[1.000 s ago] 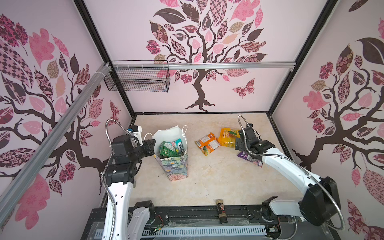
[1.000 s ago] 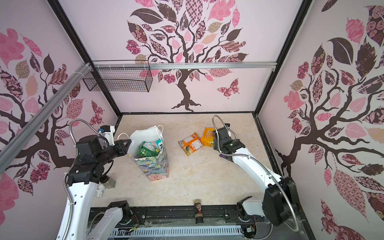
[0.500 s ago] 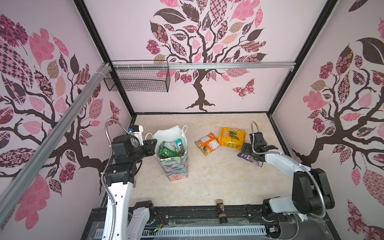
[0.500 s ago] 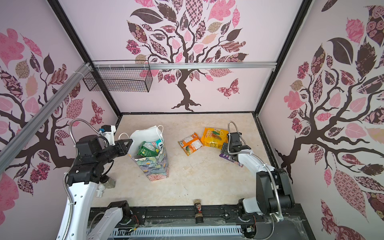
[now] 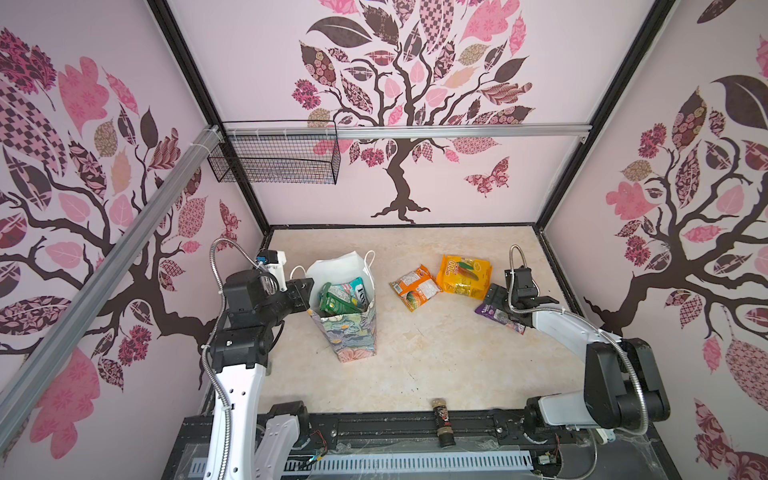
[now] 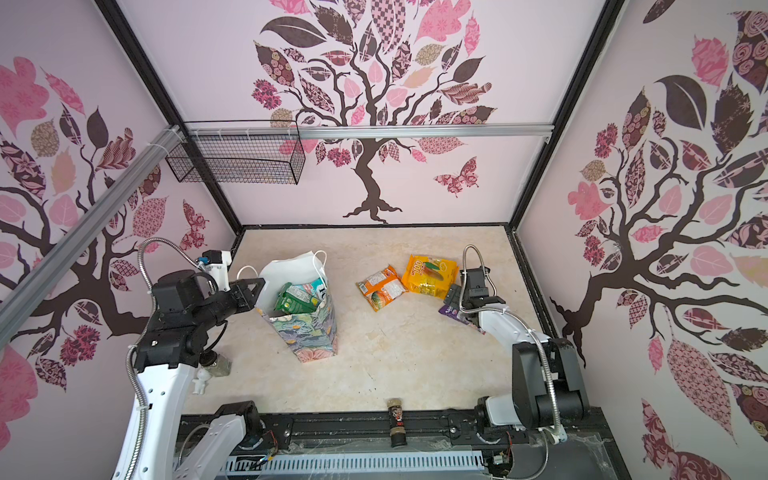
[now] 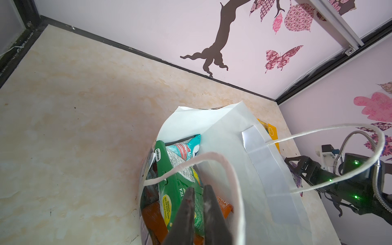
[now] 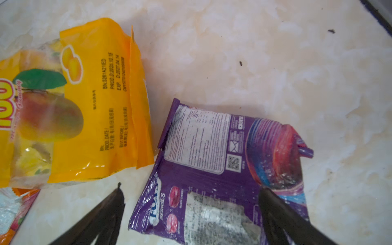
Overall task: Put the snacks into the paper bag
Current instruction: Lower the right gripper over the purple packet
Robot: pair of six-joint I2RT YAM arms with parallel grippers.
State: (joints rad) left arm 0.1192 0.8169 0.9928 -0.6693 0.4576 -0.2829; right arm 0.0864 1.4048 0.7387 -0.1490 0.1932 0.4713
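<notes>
The paper bag (image 5: pixel 351 332) (image 6: pixel 309 334) stands upright at centre left, its white mouth (image 7: pixel 222 137) open. Inside it lie green (image 7: pixel 169 180), teal (image 7: pixel 184 146) and orange snacks. My left gripper (image 5: pixel 309 291) (image 7: pixel 199 187) is shut at the bag's left rim, with nothing visible between its fingers. Three snacks lie flat on the table: an orange packet (image 5: pixel 414 287), a yellow mango packet (image 5: pixel 464 276) (image 8: pixel 84 106) and a purple FOX'S packet (image 5: pixel 496 316) (image 8: pixel 203 148). My right gripper (image 5: pixel 498 298) (image 8: pixel 190 187) is open, low over the purple packet, one finger on each side of it.
A small dark bottle (image 5: pixel 441 419) lies on the front rail. A black wire basket (image 5: pixel 274 158) hangs on the back wall. A little jar and a white figure (image 6: pixel 214 368) stand under the left arm. The side wall is close behind the right arm.
My right gripper has drawn back from beside the yellow packet to the purple packet, staying open, and its arm has folded closer to its base. The left arm and the bag have not moved.
</notes>
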